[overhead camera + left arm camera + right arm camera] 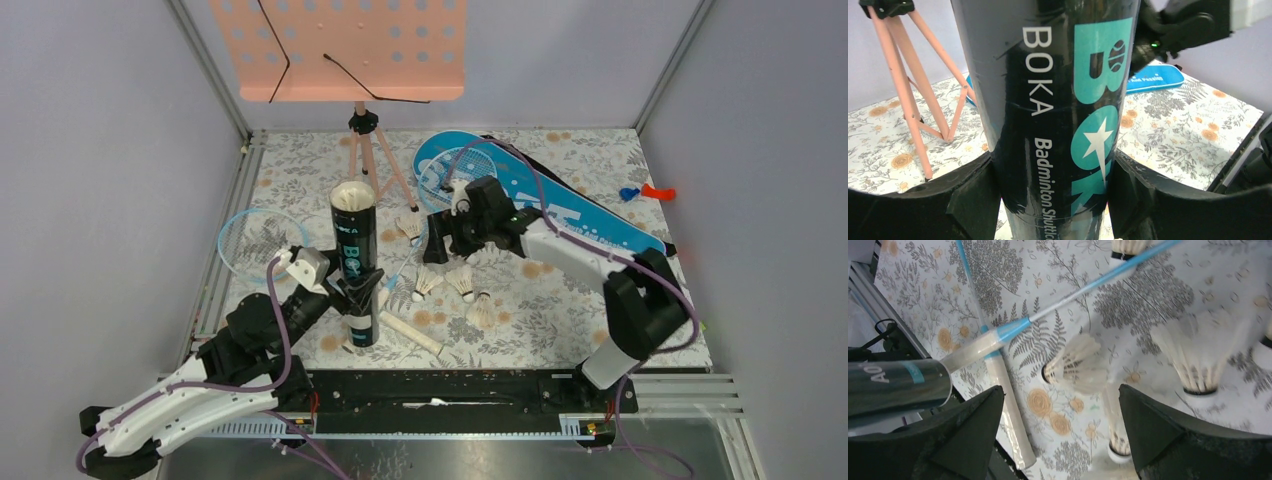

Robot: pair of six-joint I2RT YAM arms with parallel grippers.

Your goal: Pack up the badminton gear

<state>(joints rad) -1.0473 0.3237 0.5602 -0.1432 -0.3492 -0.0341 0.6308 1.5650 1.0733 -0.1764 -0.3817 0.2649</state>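
The left gripper (355,292) is pinching the black tube (354,245) upright at the near left of the table (590,310), with its jaws pressing on both sides of the tube. One racket (250,240) is lying by the left edge, and the bag (570,210) is filling the far right. The right gripper (436,248) is hovering, jaws spread, over loose shuttlecocks (463,281). The right wrist view is showing a second racket (1008,405) crossing the first. The left wrist view is showing "BOKA" on the tube.

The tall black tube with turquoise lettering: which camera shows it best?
The top external view: the whole black lettered tube stands upright, gripped around the middle by the left hand. The left wrist view fills with its middle, lettering only; the right wrist view catches just one end at its left edge.
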